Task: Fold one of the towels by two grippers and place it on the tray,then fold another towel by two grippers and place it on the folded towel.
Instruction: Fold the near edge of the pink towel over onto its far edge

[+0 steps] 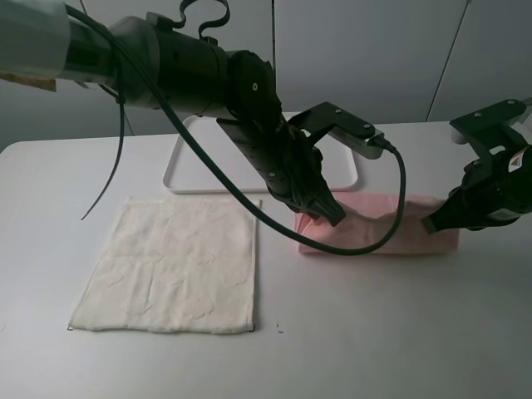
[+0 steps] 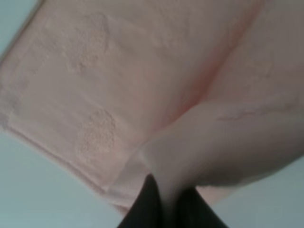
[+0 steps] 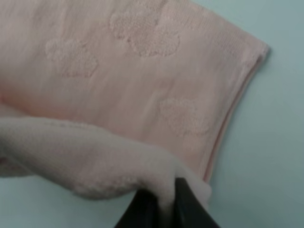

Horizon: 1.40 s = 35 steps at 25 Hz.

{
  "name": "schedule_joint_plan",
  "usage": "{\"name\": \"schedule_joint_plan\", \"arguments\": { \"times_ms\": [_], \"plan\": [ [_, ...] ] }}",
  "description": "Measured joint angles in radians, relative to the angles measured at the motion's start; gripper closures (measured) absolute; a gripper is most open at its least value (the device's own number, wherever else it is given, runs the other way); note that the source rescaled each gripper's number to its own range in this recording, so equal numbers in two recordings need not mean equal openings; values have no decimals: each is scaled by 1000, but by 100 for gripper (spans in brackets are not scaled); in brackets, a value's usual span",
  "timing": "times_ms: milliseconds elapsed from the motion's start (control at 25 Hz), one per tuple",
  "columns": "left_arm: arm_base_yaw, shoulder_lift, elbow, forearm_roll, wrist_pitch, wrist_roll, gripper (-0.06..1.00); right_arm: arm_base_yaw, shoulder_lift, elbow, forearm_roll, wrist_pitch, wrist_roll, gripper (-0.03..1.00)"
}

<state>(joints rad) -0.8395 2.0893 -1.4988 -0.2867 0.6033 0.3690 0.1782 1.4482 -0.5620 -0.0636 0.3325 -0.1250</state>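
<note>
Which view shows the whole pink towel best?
Exterior high: the pink towel shows end to end. Left wrist sees only the part around the left pincer; right wrist, the part around the right pincer.

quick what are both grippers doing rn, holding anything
Left gripper: shut, pinching a raised edge of the pink towel.
Right gripper: shut, pinching the same pink towel at its other end.

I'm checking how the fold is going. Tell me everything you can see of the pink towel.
The pink towel is pale, fuzzy terry cloth with raised patches. It lies on the white table, right of the cream towel, partly folded into a long strip. The left gripper and right gripper, both shut, pinch one raised layer at opposite ends above the flat layer. A black cable crosses it.
</note>
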Motion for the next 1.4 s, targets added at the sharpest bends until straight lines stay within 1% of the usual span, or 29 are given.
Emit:
{"name": "schedule_joint_plan", "arguments": {
  "times_ms": [80, 200, 360, 480, 560, 640, 720, 840, 920, 960, 1000, 1040, 1080, 1120, 1160, 1200, 1240, 1320, 1400],
  "plan": [
    [0, 0, 0, 0, -29, 0, 94, 0, 25, 0, -11, -38, 31, 97],
    [0, 0, 0, 10, -61, -9, 94, 0, 50, -1, -66, -83, 95, 97],
    [7, 0, 0, 97, -93, -92, 94, 0, 70, -1, -171, -115, 183, 97],
    [23, 0, 0, 150, -99, -139, 94, 0, 80, -1, -270, -141, 285, 97],
    [34, 0, 0, 160, -101, -146, 94, 0, 82, -1, -334, -158, 337, 97],
    [43, 0, 0, 162, -101, -151, 94, -10, 82, -1, -372, -168, 377, 97],
    [50, 0, 0, 164, -104, -153, 94, -30, 82, -1, -389, -174, 409, 97],
    [54, 0, 0, 162, -123, -154, 94, -67, 82, -1, -396, -211, 461, 96],
    [54, 0, 0, 162, -126, -154, 89, -79, 82, -1, -396, -239, 480, 88],
    [56, 0, 0, 162, -126, -154, 82, -81, 82, -1, -396, -250, 485, 78],
    [58, 0, 0, 162, -126, -154, 70, -81, 82, -1, -396, -261, 487, 67],
    [58, 0, 0, 162, -126, -154, 53, -83, 82, -1, -396, -274, 487, 54],
    [60, 0, 0, 163, -128, -156, 35, -85, 82, -1, -392, -283, 490, 33],
    [62, 0, 0, 165, -134, -161, 13, -85, 82, -1, -390, -288, 492, 17],
    [62, 0, 0, 167, -138, -178, 3, -85, 82, -1, -390, -288, 494, 5],
    [62, 0, 0, 170, -141, -190, 0, -85, 82, -1, -390, -288, 494, 1],
    [62, 0, 0, 171, -142, -197, -2, -85, 82, -1, -388, -284, 497, -1],
    [62, 0, 0, 176, -143, -204, -3, -85, 82, -1, -368, -270, 502, -3],
    [64, 0, 0, 176, -135, -233, -3, -85, 82, -14, -345, -236, 502, -3]
  ]
}}
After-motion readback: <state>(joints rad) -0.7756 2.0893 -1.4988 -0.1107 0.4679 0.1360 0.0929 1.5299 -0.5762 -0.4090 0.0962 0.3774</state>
